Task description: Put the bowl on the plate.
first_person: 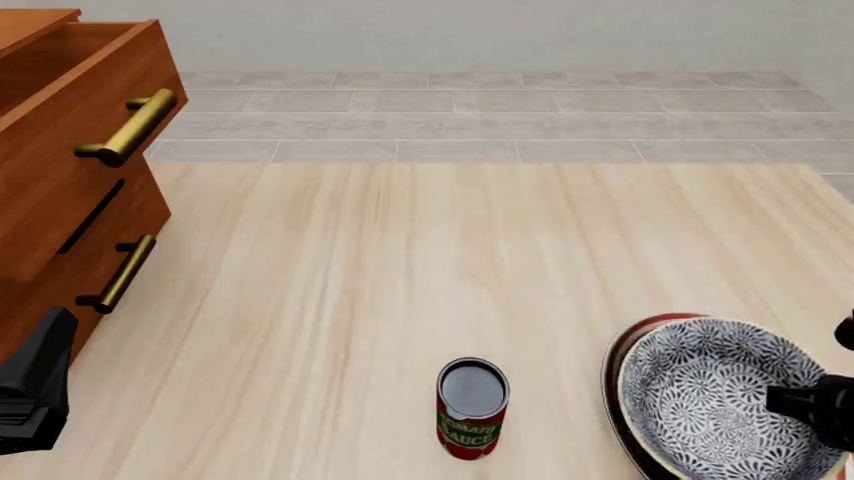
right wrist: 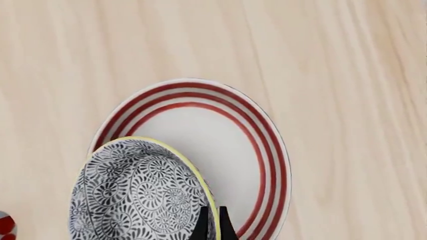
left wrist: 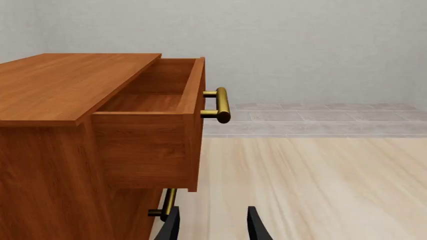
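Note:
The bowl (first_person: 707,400), grey-blue floral with a cream rim, is at the table's near right, over the plate (first_person: 611,375). Only the plate's red-ringed left edge shows there. My right gripper (first_person: 803,405) is shut on the bowl's right rim. In the right wrist view its fingers (right wrist: 213,223) pinch the rim of the bowl (right wrist: 133,200), which covers one side of the plate (right wrist: 227,145). I cannot tell whether the bowl touches the plate. My left gripper (first_person: 34,385) is at the near left by the cabinet. In the left wrist view it (left wrist: 213,229) is open with nothing in it.
A tomato sauce can (first_person: 471,405) stands upright left of the plate. A wooden cabinet (first_person: 67,180) with brass handles fills the left side, and its top drawer (left wrist: 153,95) is pulled open. The table's far edge meets a tiled floor.

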Robot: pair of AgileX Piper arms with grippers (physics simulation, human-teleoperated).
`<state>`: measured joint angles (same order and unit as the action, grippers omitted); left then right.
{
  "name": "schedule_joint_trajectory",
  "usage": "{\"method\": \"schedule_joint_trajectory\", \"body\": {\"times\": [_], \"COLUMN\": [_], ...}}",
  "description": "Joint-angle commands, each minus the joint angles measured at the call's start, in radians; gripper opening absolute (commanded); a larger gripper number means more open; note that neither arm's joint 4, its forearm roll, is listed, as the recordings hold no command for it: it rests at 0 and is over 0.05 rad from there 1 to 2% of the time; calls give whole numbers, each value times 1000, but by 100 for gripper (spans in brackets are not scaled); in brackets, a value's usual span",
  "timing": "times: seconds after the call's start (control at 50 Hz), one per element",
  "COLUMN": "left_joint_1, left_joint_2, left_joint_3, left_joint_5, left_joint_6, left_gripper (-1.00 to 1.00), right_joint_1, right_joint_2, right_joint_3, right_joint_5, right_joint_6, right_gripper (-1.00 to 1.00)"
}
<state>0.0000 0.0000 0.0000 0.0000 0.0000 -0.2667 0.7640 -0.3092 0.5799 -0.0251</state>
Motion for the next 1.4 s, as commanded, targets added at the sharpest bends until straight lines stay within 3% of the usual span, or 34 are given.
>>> {"method": "schedule_joint_trajectory", "body": {"times": [0.02, 0.32, 0.52, 0.96, 1.4], "left_joint_1": [0, 0, 0, 0, 0], "left_joint_2": [0, 0, 0, 0, 0], "left_joint_3": [0, 0, 0, 0, 0], "left_joint_5": [0, 0, 0, 0, 0], "left_joint_6": [0, 0, 0, 0, 0], "left_gripper": [100, 100, 100, 100, 100], "right_joint_1": [-18, -24, -53, -98, -44], "right_joint_2": [21, 35, 13, -20, -9], "right_joint_3": [1, -10, -69, -314, -601], "right_joint_5": [-14, -22, 30, 185, 320], "right_joint_6": [-12, -19, -49, -137, -199], "right_gripper": [100, 100, 100, 100, 100]}}
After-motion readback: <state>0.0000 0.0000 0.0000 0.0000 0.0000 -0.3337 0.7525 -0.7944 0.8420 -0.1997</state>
